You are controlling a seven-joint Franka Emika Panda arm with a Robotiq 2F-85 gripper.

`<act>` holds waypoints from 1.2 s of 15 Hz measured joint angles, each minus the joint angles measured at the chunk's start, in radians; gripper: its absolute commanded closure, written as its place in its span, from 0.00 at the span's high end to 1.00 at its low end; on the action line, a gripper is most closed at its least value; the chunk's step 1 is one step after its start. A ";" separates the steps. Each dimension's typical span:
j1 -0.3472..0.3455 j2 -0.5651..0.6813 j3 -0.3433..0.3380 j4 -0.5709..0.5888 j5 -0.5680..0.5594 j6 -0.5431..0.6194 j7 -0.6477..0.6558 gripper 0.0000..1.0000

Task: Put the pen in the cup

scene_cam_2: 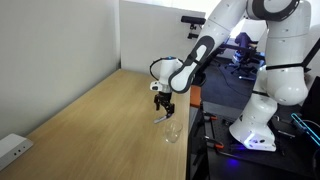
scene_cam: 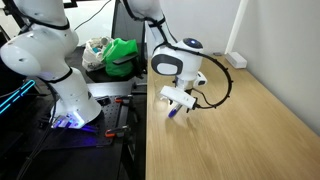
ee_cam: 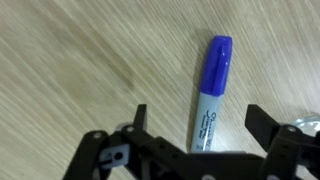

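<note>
Cup (scene_cam_2: pixel 172 131): small, clear, standing upright on the wooden table (scene_cam_2: pixel 90 120), close to the table edge nearest the robot's base.

Pen (ee_cam: pixel 212 90): lying flat on the table just beside the cup. It has a blue cap and a pale grey barrel with printing too small to read. The cap end points away from the wrist. In an exterior view it shows as a pale sliver (scene_cam_2: pixel 160 118) next to the cup.

Gripper (scene_cam_2: pixel 163 106): poised low over the pen, just beside the cup. In the wrist view its fingers (ee_cam: pixel 140 115) are spread wide with the pen between them, neither touching it; released, holding nothing.

Power strip (scene_cam_2: pixel 12 150): white, against the wall, well apart from the cup.

Green bag (scene_cam: pixel 122 55): off the table, well apart from the cup.
</note>
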 measured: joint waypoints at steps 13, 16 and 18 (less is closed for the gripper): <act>-0.021 0.038 0.024 0.029 -0.034 0.001 0.028 0.06; -0.022 0.037 0.030 0.031 -0.034 0.002 0.059 0.06; -0.026 0.036 0.042 0.031 -0.034 0.004 0.076 0.06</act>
